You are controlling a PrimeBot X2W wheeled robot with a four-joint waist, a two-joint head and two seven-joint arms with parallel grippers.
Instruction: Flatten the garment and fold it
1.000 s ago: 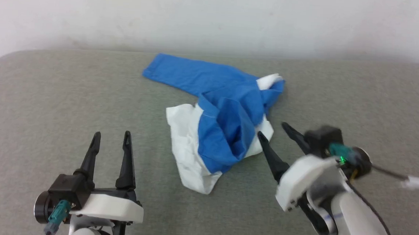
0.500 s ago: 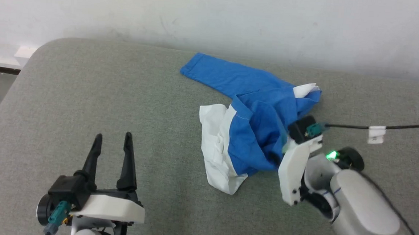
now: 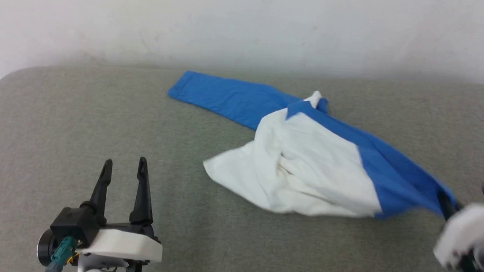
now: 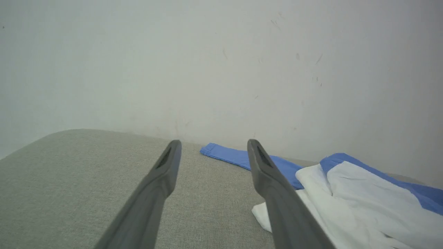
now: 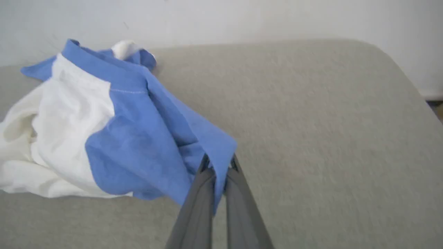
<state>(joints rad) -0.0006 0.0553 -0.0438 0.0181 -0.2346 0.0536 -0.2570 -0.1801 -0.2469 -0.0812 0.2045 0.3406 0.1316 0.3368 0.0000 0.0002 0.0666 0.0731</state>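
The garment [image 3: 307, 165] is 1 thin, soft shirt. Judge it light and limp: it will bunch and trail after any pull rather than keep a shape, and it may slide a little on the cloth of the grey desk [image 3: 58, 120]. It lies on that desk beyond the left pincer [image 3: 123, 168] and to its right. The white body [image 3: 297, 185] is crumpled in the middle. 1 blue sleeve [image 3: 223, 97] lies flat, reaching toward the wall [image 3: 249, 23]. The other blue sleeve [image 3: 399, 171] is stretched out farther to the right of the left pincer.

For flattening, take hold at edges, not in the heap. Cuffs, shoulder seams and the hem corners give you 2 layers to pinch and let the cloth hang straight. The loose white corner [image 3: 213, 165] nearest the left pincer looks like the next good hold.

The right pincer [image 5: 218, 166], well to the right of the left pincer, is clamped narrow on the end of that stretched sleeve, with blue cloth between its 2 fingers. The left pincer [image 4: 214, 147] stands wide with nothing in it, short of the garment.

Count: 1 garment, 2 sleeves, 2 pincers, 1 desk.
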